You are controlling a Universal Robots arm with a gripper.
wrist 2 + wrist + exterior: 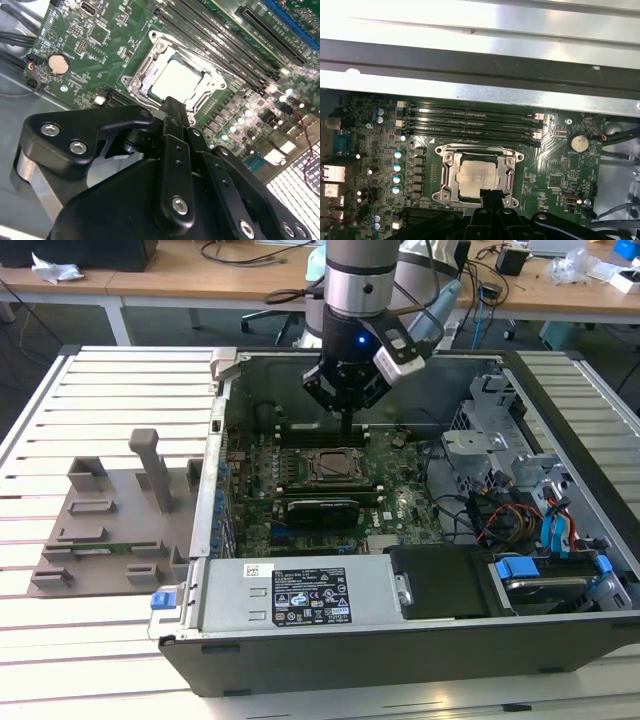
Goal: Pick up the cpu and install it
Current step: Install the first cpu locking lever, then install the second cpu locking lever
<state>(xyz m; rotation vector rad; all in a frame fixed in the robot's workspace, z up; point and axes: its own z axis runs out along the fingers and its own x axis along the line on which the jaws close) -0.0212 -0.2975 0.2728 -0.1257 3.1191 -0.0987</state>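
The cpu [476,176] is a silvery square chip lying flat inside the metal socket frame [479,150] on the green motherboard [375,145]; in the second wrist view the cpu [175,82] shines under the light. My gripper [347,425] hangs just above the socket [333,466] inside the open computer case [400,650]. Its black fingers are pressed together into one narrow tip and hold nothing. That tip [172,106] sits over the cpu's near edge, a small gap apart, as the first wrist view's gripper [488,193] confirms.
Memory slots [470,120] run beside the socket, and a coin battery [578,143] lies further along the board. The power supply [300,590], drive cage [520,490] and cables [500,515] crowd the case. A grey plastic fixture block [120,520] stands at the exterior view's left.
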